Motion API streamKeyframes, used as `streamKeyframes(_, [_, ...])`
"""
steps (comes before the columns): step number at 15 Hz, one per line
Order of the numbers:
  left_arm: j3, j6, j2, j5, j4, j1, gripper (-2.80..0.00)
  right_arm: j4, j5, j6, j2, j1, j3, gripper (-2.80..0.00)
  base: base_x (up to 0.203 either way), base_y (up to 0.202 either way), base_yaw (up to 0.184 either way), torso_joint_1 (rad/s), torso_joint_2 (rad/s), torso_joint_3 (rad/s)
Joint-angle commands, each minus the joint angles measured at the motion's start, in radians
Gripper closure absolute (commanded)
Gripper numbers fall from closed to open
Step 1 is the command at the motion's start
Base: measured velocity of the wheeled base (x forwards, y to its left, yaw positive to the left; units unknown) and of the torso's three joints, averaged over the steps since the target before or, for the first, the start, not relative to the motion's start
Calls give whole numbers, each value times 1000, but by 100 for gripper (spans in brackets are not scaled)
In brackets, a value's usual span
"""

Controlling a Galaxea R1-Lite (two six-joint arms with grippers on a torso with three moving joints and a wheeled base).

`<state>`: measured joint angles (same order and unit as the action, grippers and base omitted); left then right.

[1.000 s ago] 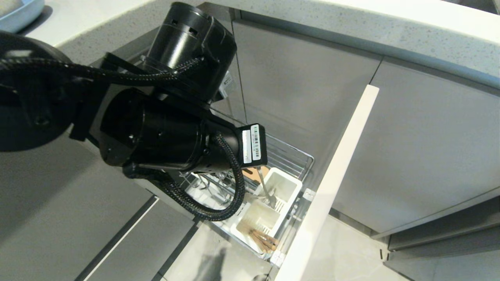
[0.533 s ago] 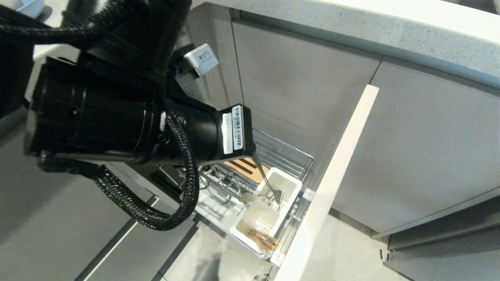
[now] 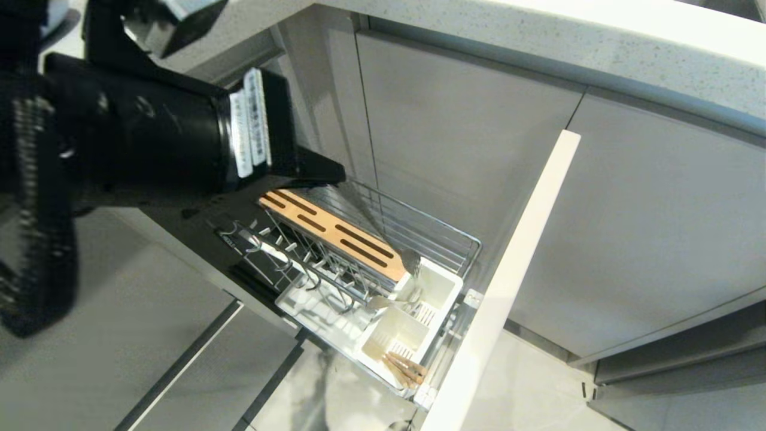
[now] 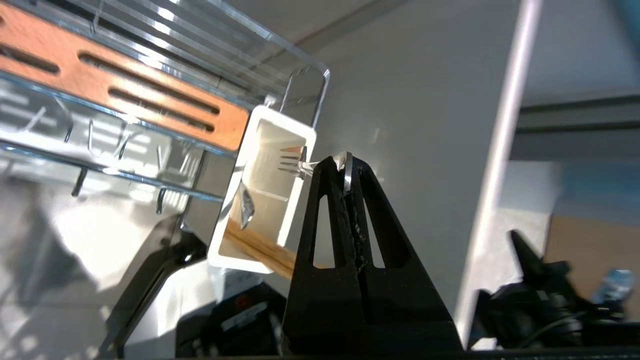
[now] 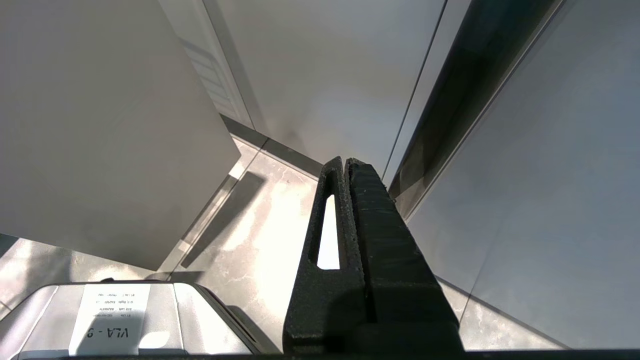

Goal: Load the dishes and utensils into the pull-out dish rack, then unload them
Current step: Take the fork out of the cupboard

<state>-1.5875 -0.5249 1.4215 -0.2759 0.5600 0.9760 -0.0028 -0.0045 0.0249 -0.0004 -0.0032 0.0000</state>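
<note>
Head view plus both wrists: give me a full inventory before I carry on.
Rack: one, chrome wire, pulled out.
Strip: one, light-brown wood, slotted, along the rack.
Prongs: one row, chrome, beside the strip.
Caddy: one, white, rack's front end.
Chopsticks: light brown, count unclear, caddy's front compartment.
Utensils: two, silver, one above the caddy, one in it.
Front panel: one, white edge, rack's front.
Counter: one, pale speckled, above.
Doors: grey, behind.
Left gripper: black, jaws shut on the upper utensil.
Right gripper: black, jaws shut, empty, parked.
</note>
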Motion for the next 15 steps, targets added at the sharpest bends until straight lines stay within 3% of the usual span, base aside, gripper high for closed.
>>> streamKeyframes(1, [-20, -5, -78, -1, -3, 0, 0, 0, 0, 0, -3, 0, 2, 0, 0, 0, 0, 0, 0, 0])
streamKeyframes(3, [-41, -7, -123, -13, -17, 0, 0, 0, 0, 0, -4, 0, 2, 0, 0, 0, 0, 0, 0, 0])
streamKeyframes(9, [-69, -14, -232, -174, -172, -10, 0, 0, 0, 0, -4, 0, 2, 0, 0, 0, 0, 0, 0, 0])
streamKeyframes(15, [-68, 3, -362, -202, -347, -91, 0, 0, 0, 0, -4, 0, 2, 0, 0, 0, 0, 0, 0, 0])
